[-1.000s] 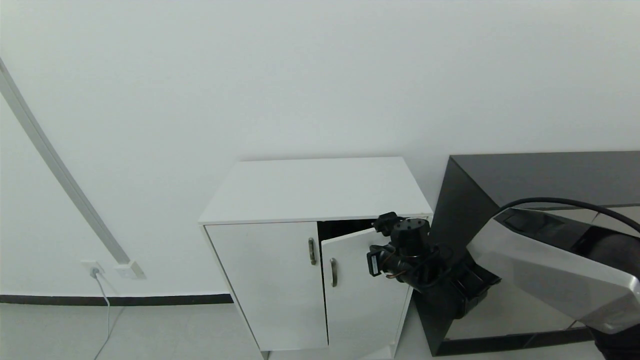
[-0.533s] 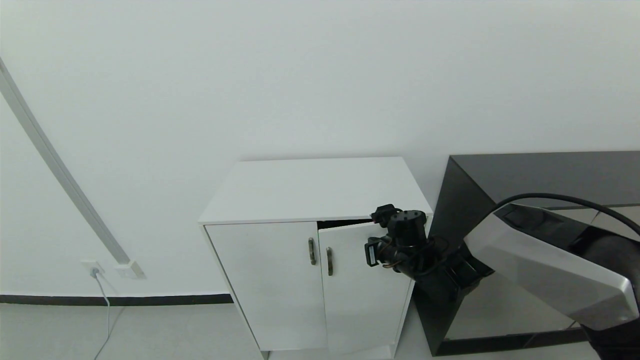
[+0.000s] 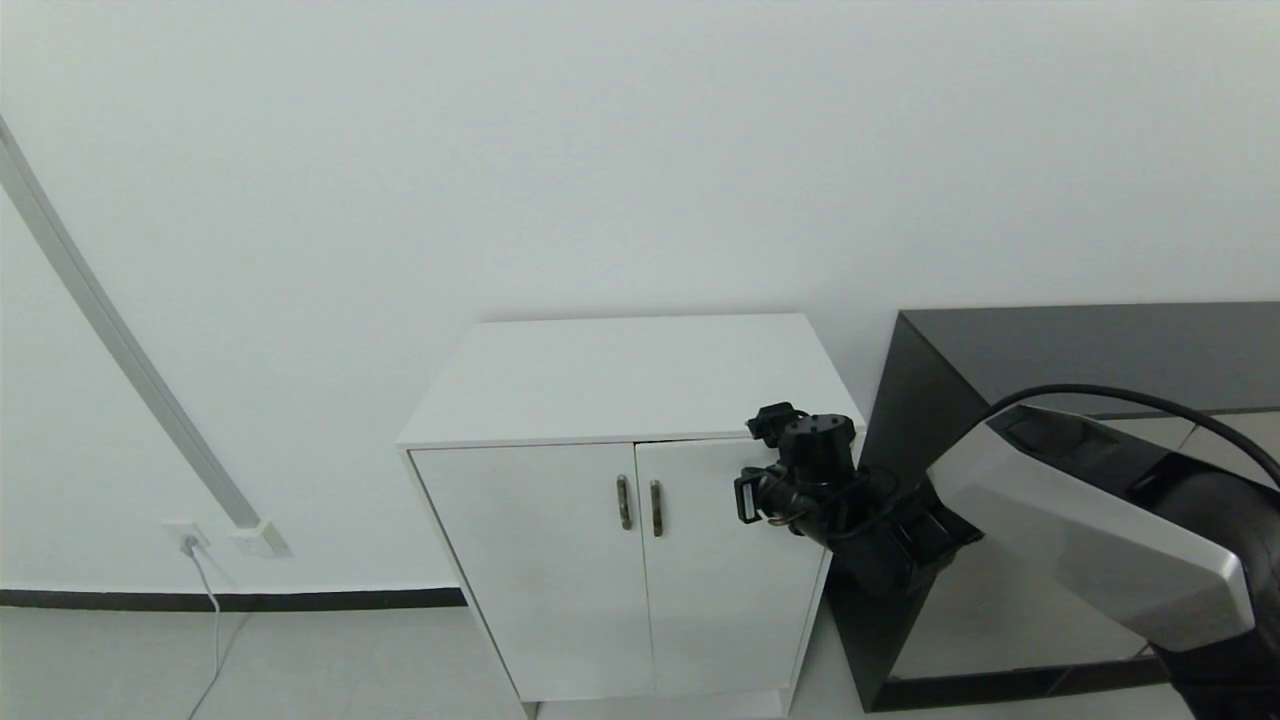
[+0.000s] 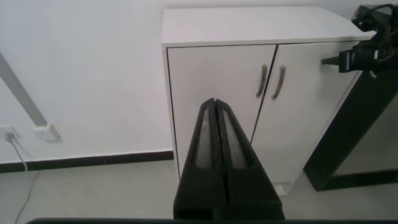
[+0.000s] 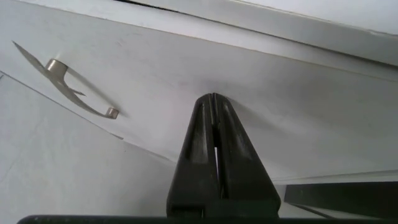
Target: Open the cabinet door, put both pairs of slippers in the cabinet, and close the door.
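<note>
My right gripper (image 5: 214, 98), clenched empty, tip on right cabinet door (image 3: 735, 580); door looks shut, handle (image 3: 656, 508) to my left.

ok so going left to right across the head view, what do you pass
wall socket → left door → left handle → right handle → right gripper, against the right door → black cabinet
</note>
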